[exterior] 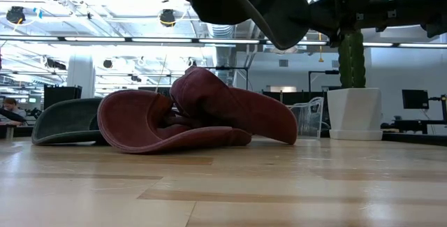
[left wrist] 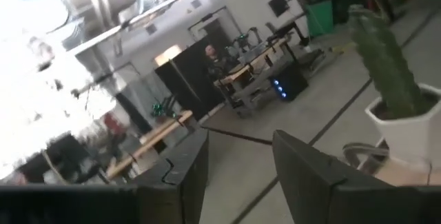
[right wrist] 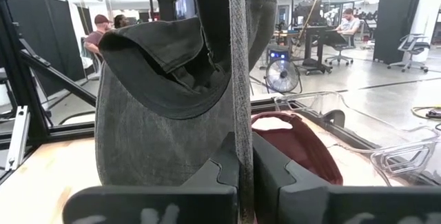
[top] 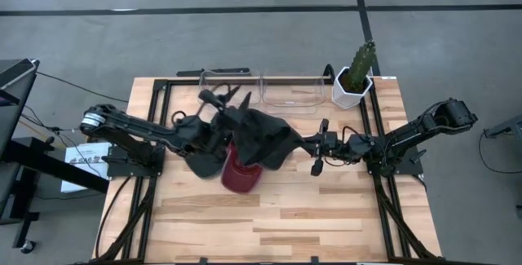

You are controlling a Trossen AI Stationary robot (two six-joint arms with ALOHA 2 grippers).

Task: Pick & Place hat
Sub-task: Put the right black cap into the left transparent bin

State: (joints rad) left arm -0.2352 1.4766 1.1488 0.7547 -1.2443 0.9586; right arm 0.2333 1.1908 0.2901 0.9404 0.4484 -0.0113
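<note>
A dark grey hat [top: 263,137] hangs in the air over the middle of the table, with my right gripper [top: 304,144] shut on it from the right. Under it a dark red hat [top: 241,174] lies on the wood on its curled brim [exterior: 174,140]. A grey-green hat [exterior: 66,119] lies to the red one's left, partly under my left arm. My left gripper [top: 228,96] is raised by the dark hat's far left side. Its fingers are open [left wrist: 238,169] with nothing between them. My right gripper pinches the dark grey hat's brim [right wrist: 240,151] between its two fingers, at the side of the hat toward the table's right. The fingers reach in level from the right. The brim stands on edge between them, and the hat [exterior: 244,3] hangs clear above the red hat.
A cactus in a white pot [top: 356,77] stands at the far right corner. Clear plastic bins [top: 285,90] line the far edge beside it. The near half of the wooden table [top: 285,224] is bare wood. People sit at desks in the room beyond.
</note>
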